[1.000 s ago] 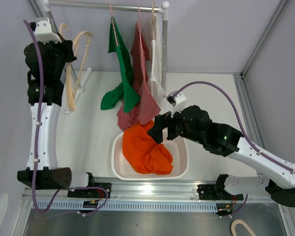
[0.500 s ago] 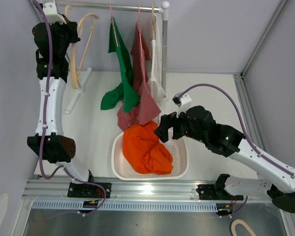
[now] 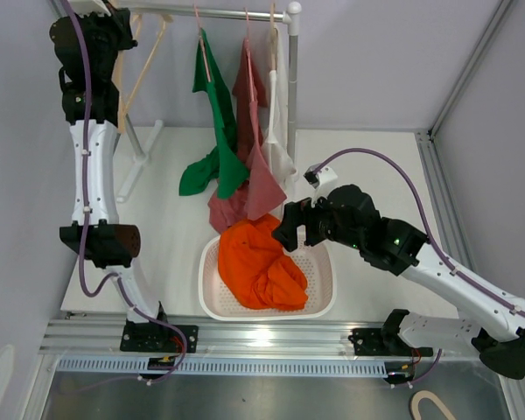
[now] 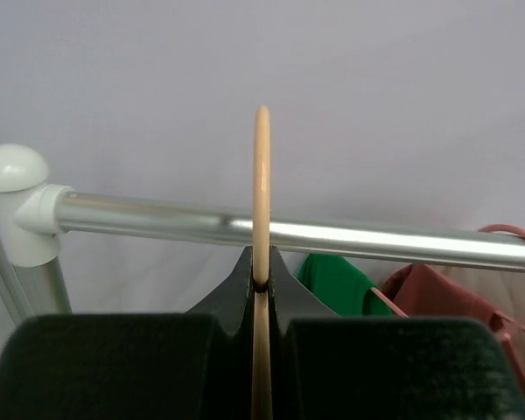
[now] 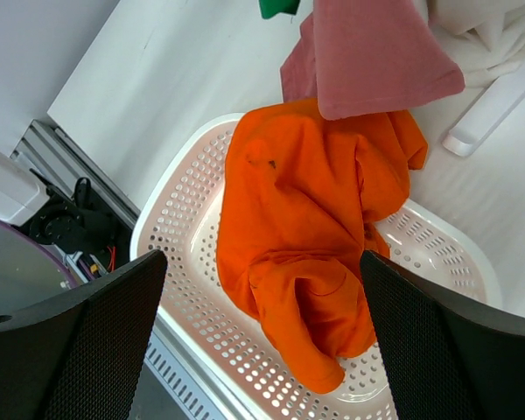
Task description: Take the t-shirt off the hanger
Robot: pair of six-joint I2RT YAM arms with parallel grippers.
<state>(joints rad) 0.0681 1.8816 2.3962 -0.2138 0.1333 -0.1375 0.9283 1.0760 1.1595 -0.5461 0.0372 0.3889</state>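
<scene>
Grey wall (image 4: 376, 105) behind: left claw (image 4: 261, 297) clamps a bare pale wooden hanger (image 4: 262, 219) (right claw (image 5: 262, 262) spread), next likely hooking over the silver rail (image 4: 350, 236).

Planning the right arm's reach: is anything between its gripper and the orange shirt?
Nothing visible does. The open right gripper hangs above the orange shirt in the basket; the pink shirt covers only its far edge.

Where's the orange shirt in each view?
Top external: orange shirt at lower centre, heaped in the white basket.
Left wrist: not in it; the hanger fills the centre.
Right wrist: orange shirt at centre, in the basket.
Shared landmark: pink shirt, just above the orange one in top external, lower right in left wrist, top edge in right wrist.
</scene>
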